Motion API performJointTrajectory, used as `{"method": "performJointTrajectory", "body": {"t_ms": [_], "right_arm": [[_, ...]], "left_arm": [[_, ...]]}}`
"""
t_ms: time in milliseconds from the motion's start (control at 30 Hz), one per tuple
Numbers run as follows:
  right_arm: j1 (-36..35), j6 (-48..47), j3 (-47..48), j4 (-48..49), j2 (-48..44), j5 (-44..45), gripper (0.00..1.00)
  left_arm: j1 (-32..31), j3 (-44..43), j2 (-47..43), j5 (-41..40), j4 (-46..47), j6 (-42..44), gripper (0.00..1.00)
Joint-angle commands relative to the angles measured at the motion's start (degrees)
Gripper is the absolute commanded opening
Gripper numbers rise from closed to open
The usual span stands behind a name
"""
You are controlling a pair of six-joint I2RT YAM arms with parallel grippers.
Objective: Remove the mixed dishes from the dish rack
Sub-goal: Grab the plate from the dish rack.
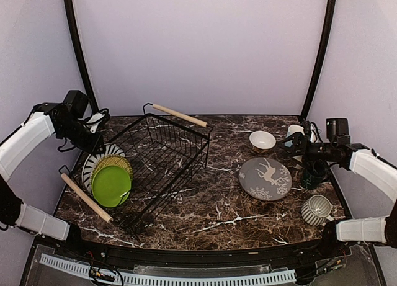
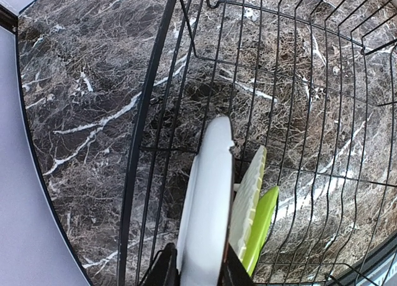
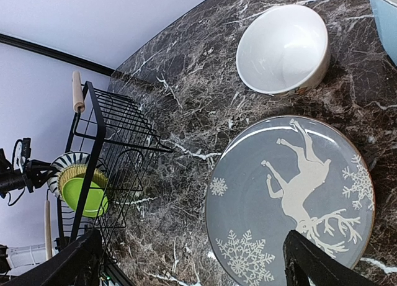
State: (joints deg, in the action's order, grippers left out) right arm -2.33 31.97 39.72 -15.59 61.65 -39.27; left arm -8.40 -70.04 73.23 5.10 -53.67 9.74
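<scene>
The dish rack [image 1: 166,151] is a black wire basket with wooden rod handles, lying left of centre. Three plates stand on edge at its left end: a black-and-white striped plate [image 1: 93,160], an olive-yellow plate [image 1: 117,161] and a lime green plate [image 1: 111,187]. My left gripper [image 1: 97,143] is shut on the striped plate's upper rim. In the left wrist view its white back [image 2: 208,199] fills the gap between the fingers [image 2: 162,268], with the olive-yellow plate [image 2: 248,196] and green plate [image 2: 265,224] beside it. My right gripper [image 1: 286,143] [image 3: 193,236] hangs open over the table, holding nothing.
On the right of the table lie a grey deer-pattern plate [image 1: 265,178] [image 3: 291,199], a cream bowl [image 1: 262,140] [image 3: 282,47], a dark teal mug [image 1: 314,173], a striped mug [image 1: 317,209] and a pale cup [image 1: 294,131]. A light blue cup [image 3: 386,13] shows in the right wrist view.
</scene>
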Motion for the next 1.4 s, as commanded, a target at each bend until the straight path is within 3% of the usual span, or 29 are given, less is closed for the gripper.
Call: {"method": "performJointTrajectory", "body": {"t_ms": [0,167,367,700,833,1067,1367], "right_arm": [[-0.3,0.1,-0.7,2.1,0.2,-0.7,0.99],[-0.3,0.3,-0.9,2.2,0.1,-0.7,0.99],[-0.3,0.6,-0.9,2.4,0.1,-0.8,0.99],[-0.3,0.6,-1.3,3.4,0.8,-1.5,0.99],[-0.3,0.5,-1.6,4.2,1.6,-2.0,0.99],[-0.3,0.6,-1.2,5.5,3.7,-3.6,0.99],[-0.4,-0.8,0.9,3.8,4.9,-3.9,0.99]], "left_arm": [[0.1,-3.1,-3.5,0.4,1.8,-2.2,0.13],[-2.0,-3.0,-2.1,-2.7,0.0,-1.5,0.22],[-4.4,-3.7,1.5,-12.4,-3.4,-1.7,0.28],[-6.2,-5.1,5.0,-16.7,-6.7,-2.2,0.49],[-6.8,-5.0,6.0,-19.3,-6.1,-0.9,0.45],[-6.8,-4.1,7.6,-14.5,-2.1,6.2,0.38],[-6.8,-0.8,6.4,-13.8,-0.3,11.7,0.31]]}}
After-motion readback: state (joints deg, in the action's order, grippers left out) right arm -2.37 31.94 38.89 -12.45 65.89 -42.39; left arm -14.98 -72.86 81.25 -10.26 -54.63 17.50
